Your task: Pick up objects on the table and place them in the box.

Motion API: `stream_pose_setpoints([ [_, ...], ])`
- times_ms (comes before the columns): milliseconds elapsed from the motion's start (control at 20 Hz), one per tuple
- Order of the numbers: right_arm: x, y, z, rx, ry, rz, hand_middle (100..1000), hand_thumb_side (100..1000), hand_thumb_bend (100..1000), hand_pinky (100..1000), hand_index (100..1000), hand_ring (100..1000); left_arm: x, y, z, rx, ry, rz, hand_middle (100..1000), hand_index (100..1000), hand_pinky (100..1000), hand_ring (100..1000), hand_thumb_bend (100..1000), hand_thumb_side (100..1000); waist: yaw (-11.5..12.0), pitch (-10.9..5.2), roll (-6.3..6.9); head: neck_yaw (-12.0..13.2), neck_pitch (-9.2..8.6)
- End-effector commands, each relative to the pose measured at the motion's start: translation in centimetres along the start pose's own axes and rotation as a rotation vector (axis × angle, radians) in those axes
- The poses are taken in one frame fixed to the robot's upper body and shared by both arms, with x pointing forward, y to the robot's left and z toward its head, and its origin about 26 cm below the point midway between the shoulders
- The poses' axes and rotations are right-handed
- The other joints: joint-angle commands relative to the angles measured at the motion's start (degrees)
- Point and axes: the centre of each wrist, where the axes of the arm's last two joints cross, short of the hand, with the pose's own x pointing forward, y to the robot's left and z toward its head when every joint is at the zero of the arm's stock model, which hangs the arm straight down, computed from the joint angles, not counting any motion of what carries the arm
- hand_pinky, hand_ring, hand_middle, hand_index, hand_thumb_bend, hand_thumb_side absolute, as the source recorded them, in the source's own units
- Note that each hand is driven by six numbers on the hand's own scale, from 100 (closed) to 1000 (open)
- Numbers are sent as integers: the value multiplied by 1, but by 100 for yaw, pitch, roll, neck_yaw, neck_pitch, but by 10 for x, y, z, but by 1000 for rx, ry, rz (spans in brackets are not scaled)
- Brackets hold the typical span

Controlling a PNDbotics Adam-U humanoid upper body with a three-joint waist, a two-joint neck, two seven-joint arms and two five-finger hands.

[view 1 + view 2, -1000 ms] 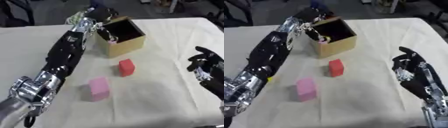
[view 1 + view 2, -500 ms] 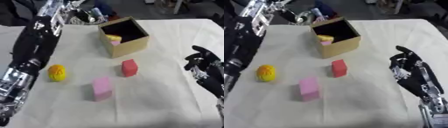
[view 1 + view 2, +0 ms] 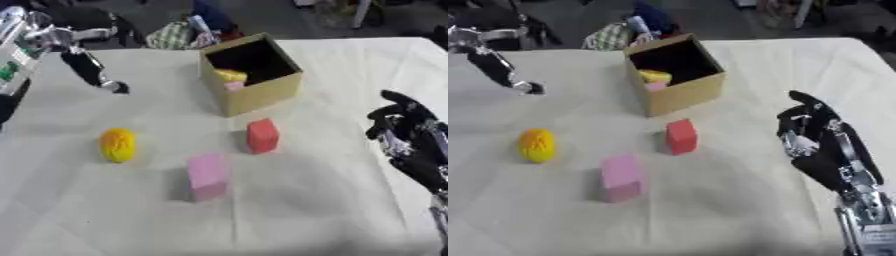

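- While three objects lie on the table, we hold nothing: our left hand hangs high at the far left, fingers straight; our right hand hovers near the right edge, fingers relaxed.
- If we reach for the yellow ball, we judge it may roll away under a glancing touch.
- Reaching for the red block, just in front of the box, risks knocking the box wall.
- Nearest us, the pink block may tip.
- Inside the box we see a yellow piece and something pink beside it.
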Motion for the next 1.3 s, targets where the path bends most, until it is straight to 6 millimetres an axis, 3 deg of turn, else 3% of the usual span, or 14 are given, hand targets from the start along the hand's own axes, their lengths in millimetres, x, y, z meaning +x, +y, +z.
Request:
stream_pose_setpoints([
  [50, 4, -9, -1, -9, -9, 31, 611, 435, 100, 546, 898, 535, 1, 1, 12, -98, -6, -12, 810, 888, 806, 761, 604, 365, -6, -135, 88, 0, 25],
  [700, 4, -9, -2, -8, -11, 29, 611, 434, 100, 547, 898, 535, 4, -55, -16, -248, 27, -10, 774, 856, 767, 726, 587, 216, -23, -120, 80, -10, 25],
  [750, 4, -9, -1, -9, -10, 29, 611, 430, 100, 547, 898, 535, 5, -58, -17, -247, 28, -17, 758, 841, 747, 704, 574, 171, -20, -119, 77, -8, 25],
  [900, 4, -8, -1, -8, -10, 27, 611, 434, 100, 547, 898, 535, 6, -64, -22, -193, 46, -29, 673, 785, 680, 625, 545, 101, -12, -118, 72, -1, 25],
  [1050, 4, -8, -2, -8, -11, 25, 611, 434, 100, 547, 898, 535, 7, -69, -26, -66, 62, -40, 500, 648, 538, 483, 357, 117, -15, -118, 62, -10, 25],
  [1200, 3, -8, -1, -11, -9, 25, 611, 434, 100, 547, 898, 535, 6, -67, -26, 104, 81, -37, 380, 530, 428, 379, 260, 116, -8, -120, 53, -10, 25],
  [1300, 3, -8, -1, -12, -9, 25, 611, 434, 100, 547, 898, 535, 6, -57, -23, 197, 82, -28, 369, 523, 421, 372, 240, 117, -4, -121, 46, -20, 25],
])
